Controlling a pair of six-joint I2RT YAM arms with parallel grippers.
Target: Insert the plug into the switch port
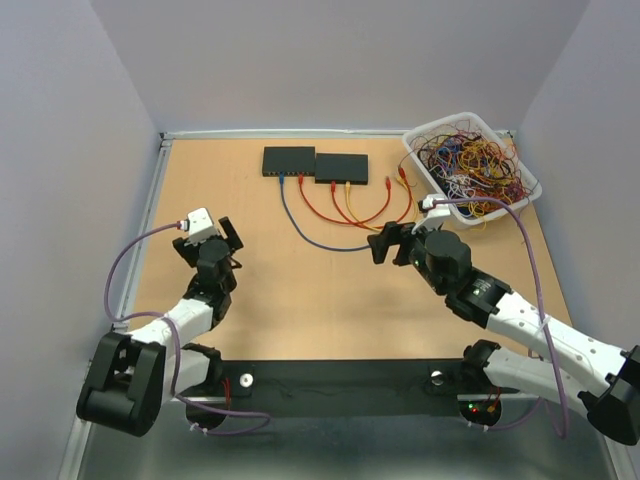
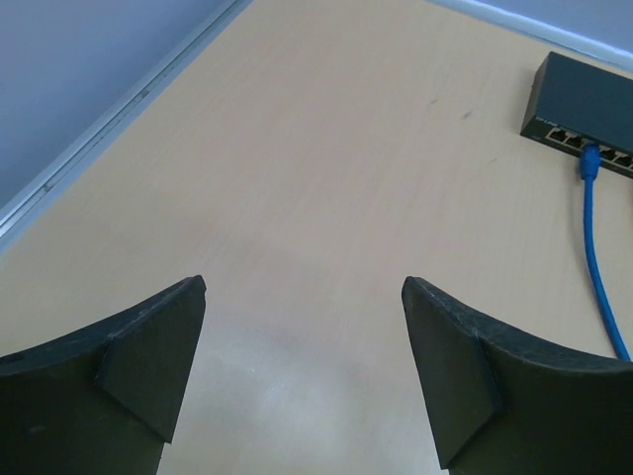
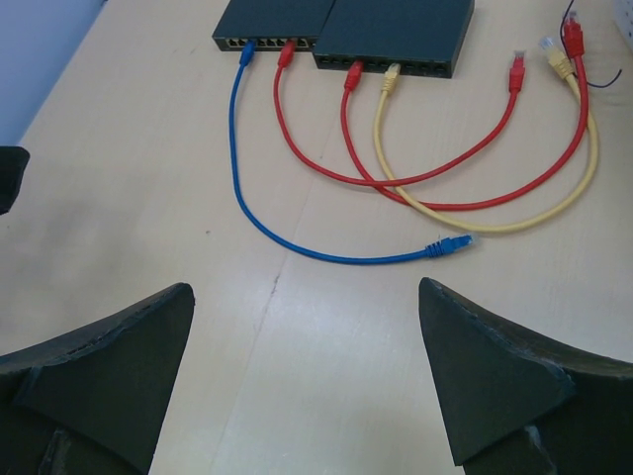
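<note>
The blue cable's [image 3: 237, 168] loose plug [image 3: 450, 244] lies mid-table [image 1: 300, 310], just ahead of the right gripper [image 3: 302, 297], whose jaws stand wide apart, holding nothing. The left gripper [image 2: 304, 287], equally spread and empty, hovers near the left edge, well apart from it. The switches [image 3: 341, 30] sit by the far edge.

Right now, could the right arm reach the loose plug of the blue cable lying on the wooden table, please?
Probably yes: the loose blue plug lies on bare wooden table ahead of the right arm's open fingers, with nothing between.
</note>
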